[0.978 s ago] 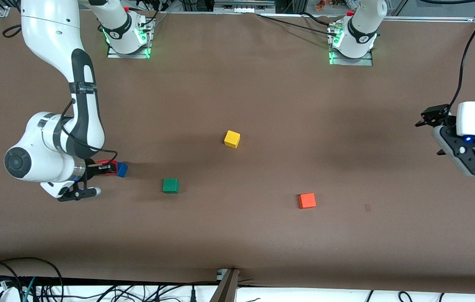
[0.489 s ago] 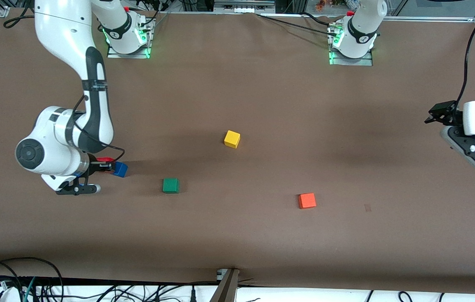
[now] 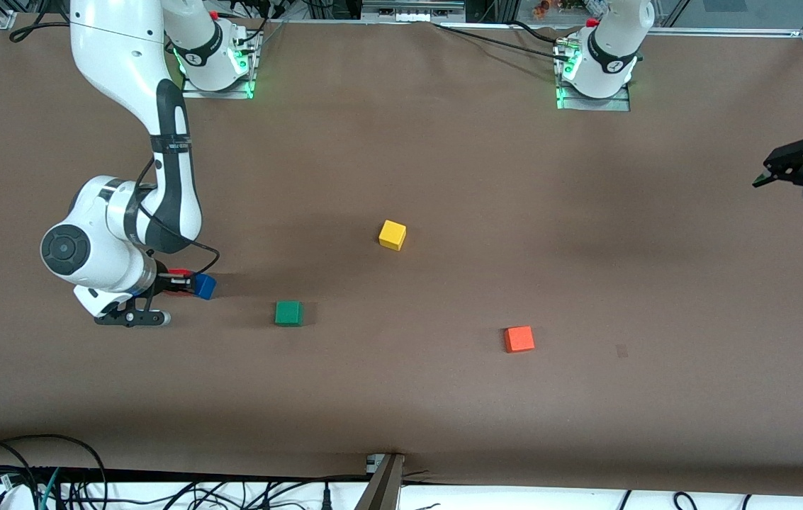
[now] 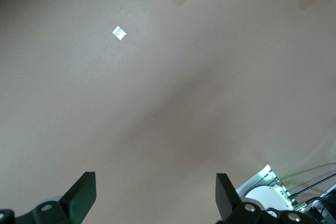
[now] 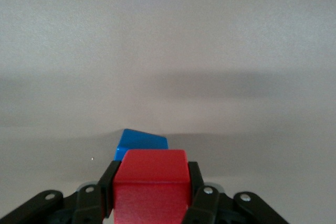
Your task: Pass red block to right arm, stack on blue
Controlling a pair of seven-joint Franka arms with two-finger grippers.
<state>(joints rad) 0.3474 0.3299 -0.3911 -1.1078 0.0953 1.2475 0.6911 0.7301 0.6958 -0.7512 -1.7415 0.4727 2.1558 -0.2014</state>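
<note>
Retreating toward the table edge (image 3: 762,439), the left gripper (image 4: 152,203) hangs spread apart. Right gripper (image 5: 149,198) clamps the red block (image 5: 151,184) just over the blue cube (image 5: 139,142), open tabletop around.

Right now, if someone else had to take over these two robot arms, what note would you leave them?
Right gripper: shut on the red block, held over the blue cube at the right arm's end of the table.
Left gripper: open, empty, moving away over bare table at the left arm's end.
Done: the red block is in the right arm's grip.
Left: lower it squarely onto the blue cube, release, withdraw.
</note>
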